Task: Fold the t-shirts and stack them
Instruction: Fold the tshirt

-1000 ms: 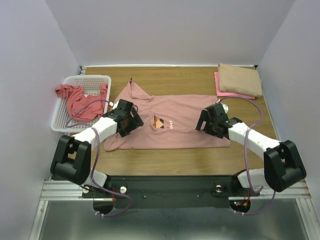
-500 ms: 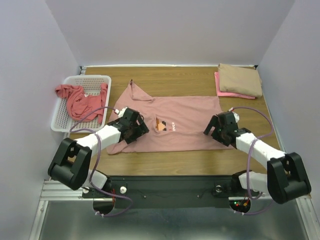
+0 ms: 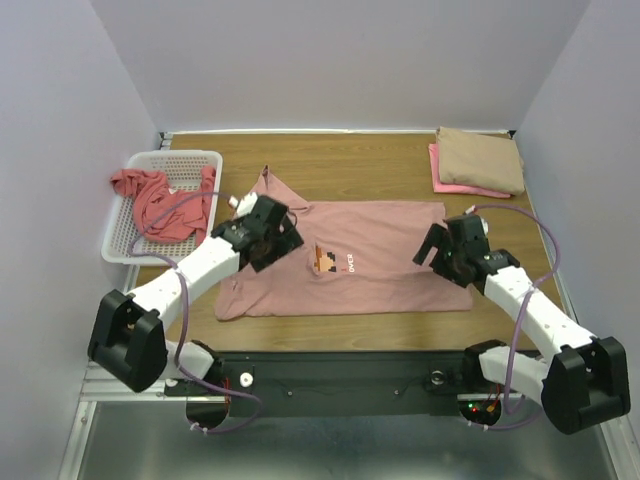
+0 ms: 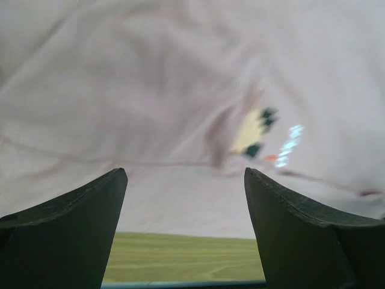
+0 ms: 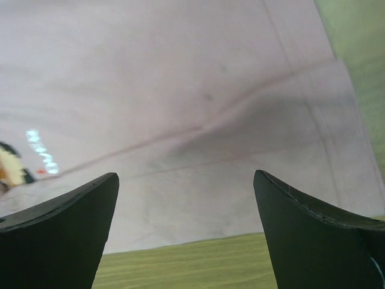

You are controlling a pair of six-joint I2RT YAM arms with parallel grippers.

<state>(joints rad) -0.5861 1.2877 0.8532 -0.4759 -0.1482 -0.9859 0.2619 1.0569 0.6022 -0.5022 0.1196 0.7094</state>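
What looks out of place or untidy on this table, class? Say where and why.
The coral-red t-shirt is bunched up in the white basket, with part of it spilling over the left rim. The dusty-pink t-shirt is spread on the table but lies askew, and its left end is rumpled.

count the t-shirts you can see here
4: dusty-pink tee spread flat mid-table; coral-red tee bunched in the white basket; tan tee folded atop a bright pink tee, far right corner. More may hide under the heaps.
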